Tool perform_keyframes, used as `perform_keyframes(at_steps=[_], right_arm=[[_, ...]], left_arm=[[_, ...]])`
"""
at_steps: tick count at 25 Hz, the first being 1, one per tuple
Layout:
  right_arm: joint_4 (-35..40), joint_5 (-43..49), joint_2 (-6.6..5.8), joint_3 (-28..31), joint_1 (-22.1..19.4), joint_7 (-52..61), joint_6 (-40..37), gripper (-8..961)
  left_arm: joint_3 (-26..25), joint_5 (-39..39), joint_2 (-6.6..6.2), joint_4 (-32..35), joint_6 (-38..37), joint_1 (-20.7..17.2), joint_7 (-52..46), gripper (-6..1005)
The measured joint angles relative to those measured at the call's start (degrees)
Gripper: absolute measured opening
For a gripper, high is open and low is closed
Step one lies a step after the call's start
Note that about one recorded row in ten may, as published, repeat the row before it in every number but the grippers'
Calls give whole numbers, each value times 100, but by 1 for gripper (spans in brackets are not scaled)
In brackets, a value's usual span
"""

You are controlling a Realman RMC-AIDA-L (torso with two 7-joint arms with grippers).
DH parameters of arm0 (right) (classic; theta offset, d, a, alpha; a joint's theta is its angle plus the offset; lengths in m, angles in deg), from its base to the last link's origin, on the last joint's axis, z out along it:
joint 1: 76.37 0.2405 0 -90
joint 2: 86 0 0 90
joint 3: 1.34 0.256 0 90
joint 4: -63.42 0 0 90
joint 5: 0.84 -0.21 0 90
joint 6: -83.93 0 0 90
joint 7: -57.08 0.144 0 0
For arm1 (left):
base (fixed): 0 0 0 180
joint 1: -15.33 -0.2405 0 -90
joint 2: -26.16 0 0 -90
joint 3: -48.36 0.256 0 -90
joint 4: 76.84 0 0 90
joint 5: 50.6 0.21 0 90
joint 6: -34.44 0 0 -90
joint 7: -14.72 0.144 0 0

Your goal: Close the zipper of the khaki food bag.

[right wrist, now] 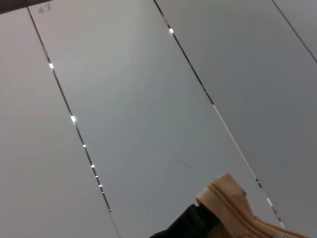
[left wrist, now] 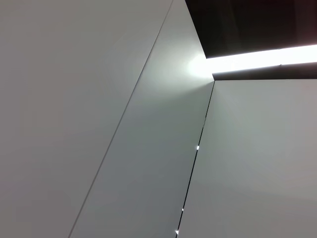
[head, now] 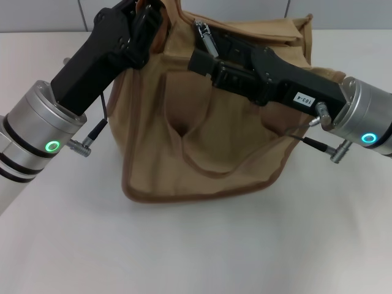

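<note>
Head view: the khaki food bag [head: 208,141] stands on a white table [head: 202,251], its wide strap handle [head: 205,162] looping down the front face. Both arms reach in over its top edge. The left gripper [head: 147,15] is at about eleven o'clock from the bag's middle, at the bag's upper left corner, dark body angled down from the upper edge of the picture; it sits against the cloth there, its fingers pinching the fabric. The right gripper [head: 205,43] comes in from three o'clock, lying across the bag's top toward twelve o'clock. Its tip is beside a small shiny metal pull tab [head: 204,33] of the zipper [head: 245,37], which runs along the top of the bag; I cannot tell whether the fingers are pressed on the tab or merely close to it. Ring lights glow on both wrists, green on the left and blue on the right.

The left wrist view shows only pale wall panels [left wrist: 124,124] and a bright strip light. The right wrist view shows similar panels and, at its edge, a tan bound corner of the bag [right wrist: 225,201].
</note>
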Motion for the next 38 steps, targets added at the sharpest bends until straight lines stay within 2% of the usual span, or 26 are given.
perform_keyframes(at_steps=[17,25,36,38], right_arm=[[1,-9,0,18,-13,22,-1,804],[0,-38,0,27,-15,309,226,642],[9,-96,0,-16,-22,421,369,187],[10,-96,0,1,-34,421,369,153]], left_arm=[[-18,0,0,0,-2,-23,0,61],[-4,0,0,-2,-15,-5,0,62],[-24,-1,0,-9,-27,-35,0,63],[-27,-1,0,-9,-27,-47,0,63]])
